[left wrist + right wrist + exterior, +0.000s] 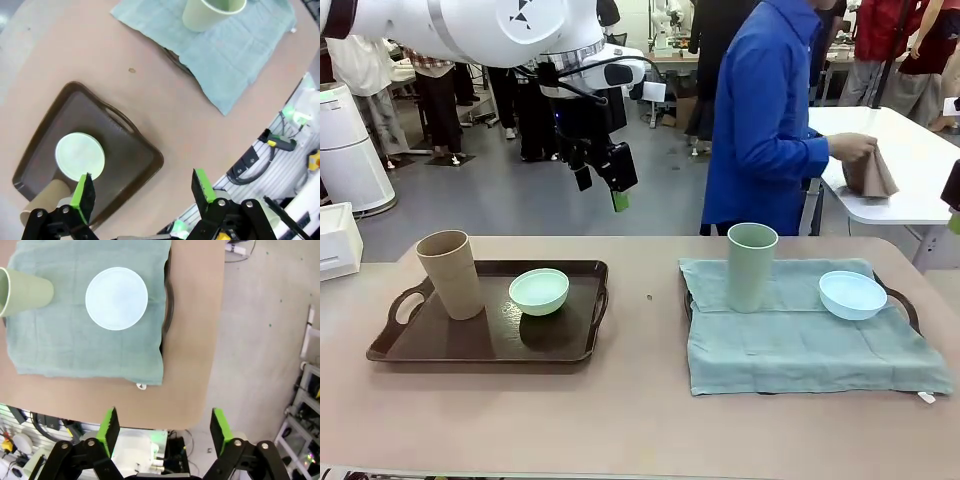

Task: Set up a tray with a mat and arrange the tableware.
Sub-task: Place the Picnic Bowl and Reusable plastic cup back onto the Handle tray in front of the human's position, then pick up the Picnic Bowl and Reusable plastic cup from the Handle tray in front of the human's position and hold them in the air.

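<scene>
- Tan table (640, 425), busy workshop behind; person in blue (760, 120) at twelve o'clock.
- Brown tray (440, 345) at nine o'clock: tan cup (450, 272), mint bowl (539, 290).
- Mat (800, 350) at three o'clock: green cup (751, 265), blue bowl (852, 294).
- Left hand (602, 188) wide, empty; right wrist view shows right hand (165, 422) wide, empty, over table's edge.
</scene>
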Tool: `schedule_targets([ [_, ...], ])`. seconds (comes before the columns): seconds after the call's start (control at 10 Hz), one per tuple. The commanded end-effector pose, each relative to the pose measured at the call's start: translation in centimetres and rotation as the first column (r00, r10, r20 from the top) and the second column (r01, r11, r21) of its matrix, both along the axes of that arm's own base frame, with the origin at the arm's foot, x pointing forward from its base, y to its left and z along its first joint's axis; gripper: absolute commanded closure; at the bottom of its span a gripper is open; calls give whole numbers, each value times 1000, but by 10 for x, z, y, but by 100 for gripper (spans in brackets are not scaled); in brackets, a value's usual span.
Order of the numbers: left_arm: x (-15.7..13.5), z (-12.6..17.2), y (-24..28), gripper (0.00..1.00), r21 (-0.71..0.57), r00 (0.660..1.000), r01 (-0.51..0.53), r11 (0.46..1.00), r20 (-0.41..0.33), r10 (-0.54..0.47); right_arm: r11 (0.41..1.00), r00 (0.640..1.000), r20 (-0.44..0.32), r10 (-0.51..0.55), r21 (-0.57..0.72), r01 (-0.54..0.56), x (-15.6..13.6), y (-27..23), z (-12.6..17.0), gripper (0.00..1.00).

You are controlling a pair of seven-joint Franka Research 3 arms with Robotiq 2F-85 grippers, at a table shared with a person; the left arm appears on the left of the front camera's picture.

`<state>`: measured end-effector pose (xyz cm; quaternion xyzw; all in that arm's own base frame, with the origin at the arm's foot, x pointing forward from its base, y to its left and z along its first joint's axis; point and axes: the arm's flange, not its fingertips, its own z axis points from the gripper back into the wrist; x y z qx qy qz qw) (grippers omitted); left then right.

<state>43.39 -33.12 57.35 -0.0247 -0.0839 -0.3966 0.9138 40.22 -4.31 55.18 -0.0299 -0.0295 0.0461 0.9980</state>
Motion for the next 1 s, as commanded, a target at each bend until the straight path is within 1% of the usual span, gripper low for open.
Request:
schedule_targets([
  [0.0, 2, 2, -1, 0, 10, 1000, 9, 1000, 16, -9, 1000, 999, 33, 4, -4, -4, -3, 1, -1, 0],
  [0.9, 2, 2, -1, 0, 10, 1000, 9, 1000, 16, -9, 1000, 999, 33, 4, -4, -4, -3, 1, -1, 0],
])
